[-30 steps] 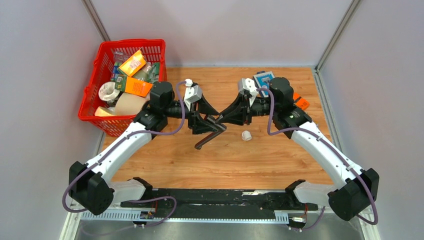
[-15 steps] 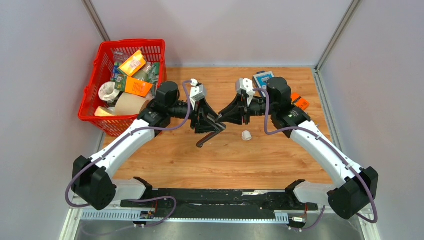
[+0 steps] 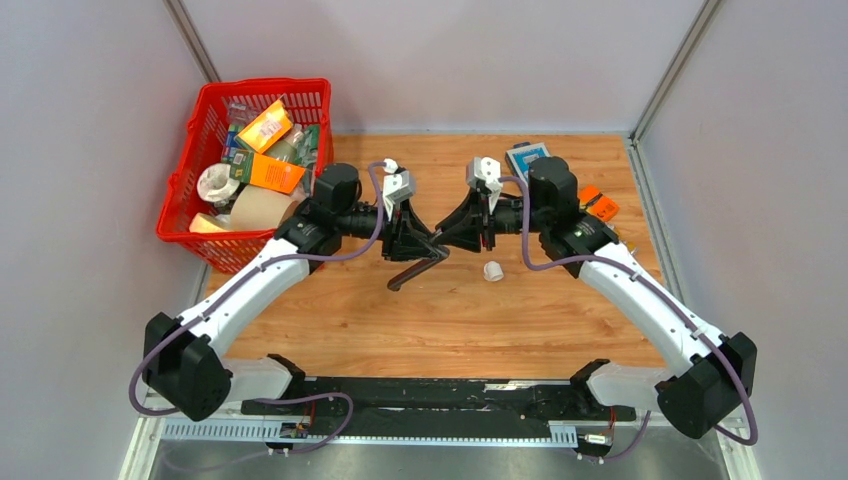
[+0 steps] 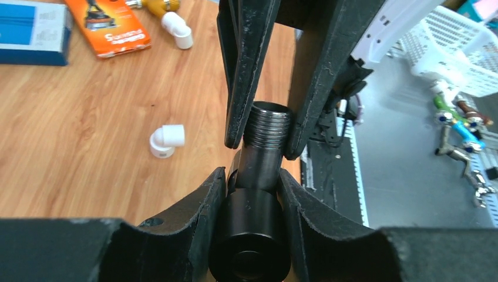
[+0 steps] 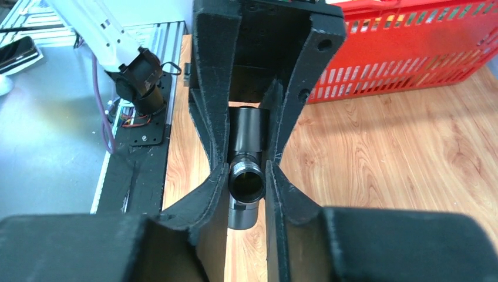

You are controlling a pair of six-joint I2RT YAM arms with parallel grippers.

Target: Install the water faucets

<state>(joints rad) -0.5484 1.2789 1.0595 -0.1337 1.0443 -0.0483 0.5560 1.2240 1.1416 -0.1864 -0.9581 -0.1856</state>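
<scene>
At the far left edge of the worktop, a red basket filled with assorted goods was seen. Near the middle, the left gripper was closed on the smooth dark body of the faucet, whose thin rod was slanted down toward the near left. The right gripper, faced tip to tip with the left, was clamped on the faucet's threaded end. Just right of the pair, the white elbow fitting was found lying on the wood, apart from both grippers.

Red basket (crammed), orange packet
</scene>
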